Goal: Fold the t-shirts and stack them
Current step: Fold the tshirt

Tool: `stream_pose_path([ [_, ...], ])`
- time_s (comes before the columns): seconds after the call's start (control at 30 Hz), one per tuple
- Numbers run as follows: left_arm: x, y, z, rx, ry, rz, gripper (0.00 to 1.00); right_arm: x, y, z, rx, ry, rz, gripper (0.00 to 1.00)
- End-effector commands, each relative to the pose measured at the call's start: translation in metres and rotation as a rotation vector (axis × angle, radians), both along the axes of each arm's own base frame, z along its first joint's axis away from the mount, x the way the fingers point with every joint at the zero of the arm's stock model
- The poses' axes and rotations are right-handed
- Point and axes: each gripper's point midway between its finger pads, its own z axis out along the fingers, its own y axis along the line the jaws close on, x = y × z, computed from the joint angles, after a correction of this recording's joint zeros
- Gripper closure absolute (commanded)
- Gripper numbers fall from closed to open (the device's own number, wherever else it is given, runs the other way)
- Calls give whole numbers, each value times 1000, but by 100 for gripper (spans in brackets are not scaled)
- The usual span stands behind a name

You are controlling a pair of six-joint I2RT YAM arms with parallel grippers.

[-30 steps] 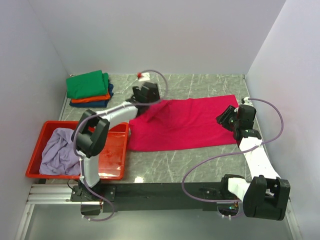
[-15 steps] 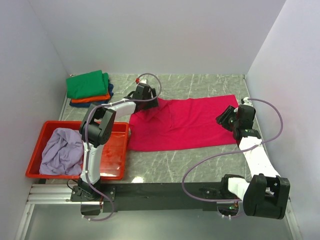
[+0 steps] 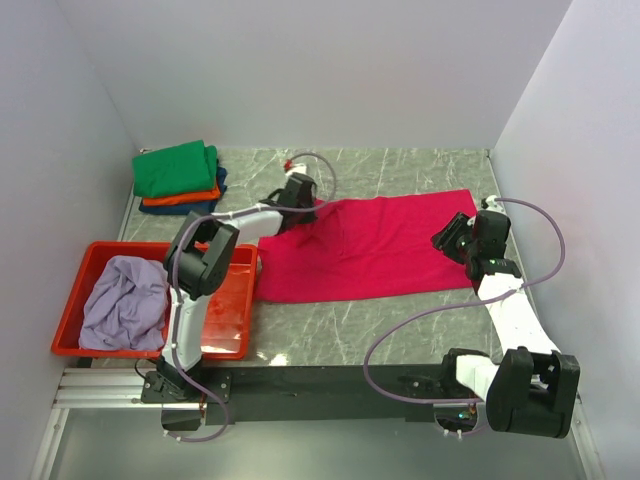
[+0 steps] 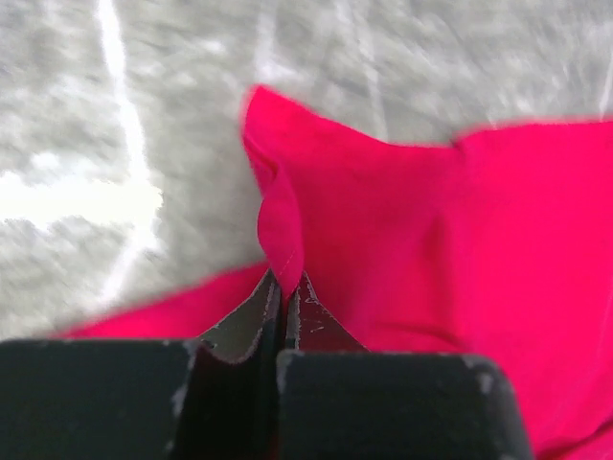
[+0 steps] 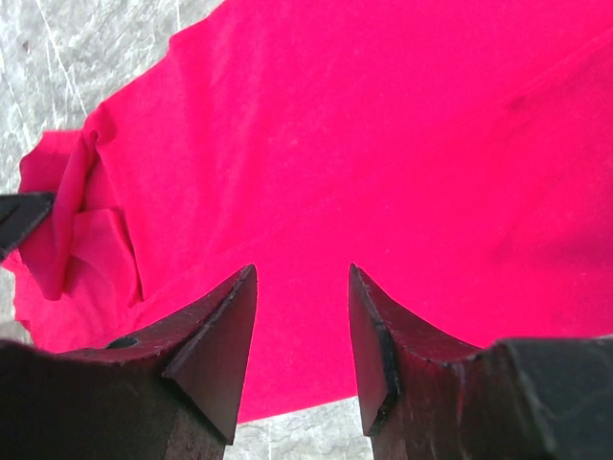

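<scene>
The crimson-pink t-shirt lies spread across the middle of the table. My left gripper is at its far left corner, shut on a raised fold of the crimson cloth, which is pinched between the two fingertips. My right gripper hovers over the shirt's right end, open, with only the flat shirt below the gap. The green t-shirt tops a folded stack over the orange one and the dark blue one. The pale lavender t-shirt lies crumpled in the tray.
A red plastic tray sits at the near left, beside the left arm. The folded stack occupies the far left corner. White walls close in the table on the left, back and right. Grey marbled tabletop shows beyond the shirt.
My left gripper has shifted slightly right at the shirt's far left corner and closed on a fold of the cloth. The right arm has not moved.
</scene>
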Motion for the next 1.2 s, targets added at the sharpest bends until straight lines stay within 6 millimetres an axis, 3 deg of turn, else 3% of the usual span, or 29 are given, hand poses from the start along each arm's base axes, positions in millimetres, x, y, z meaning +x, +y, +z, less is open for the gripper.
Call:
stream_pose_path([
  [0.0, -13, -18, 49, 131, -149, 6, 100, 5, 1, 3, -20, -25, 15, 50],
  [0.03, -23, -31, 52, 153, -163, -10, 100, 5, 1, 3, -19, -25, 17, 50],
  [0.07, -25, -29, 53, 196, -176, 14, 100, 5, 1, 3, -19, -25, 17, 50],
  [0.17, -41, -46, 53, 250, -189, -8, 94, 4, 1, 2, -18, -20, 17, 50],
  [0.33, -77, -73, 42, 288, -173, -64, 48, 4, 2, 1, -16, -19, 20, 50],
  [0.43, -90, -76, 41, 278, -153, -76, 33, 4, 3, -1, -16, -13, 24, 50],
  [0.6, -90, -60, 57, 281, -179, -21, 28, 4, 3, -1, -17, -13, 22, 50],
  [0.67, -83, -53, 71, 262, -203, 5, 27, 4, 3, 0, -16, -15, 25, 50],
  [0.8, -71, -50, 76, 230, -214, -7, 26, 4, 3, -1, -17, -11, 24, 50],
  [0.93, -59, -59, 66, 255, -204, -55, 26, 5, 3, -1, -18, -11, 25, 50],
  [0.97, -58, -60, 56, 269, -185, -58, 27, 4, 4, -2, -17, -9, 28, 50],
  [1.17, -60, -56, 39, 215, -126, -82, 34, 4, 3, -2, -17, -8, 26, 50],
])
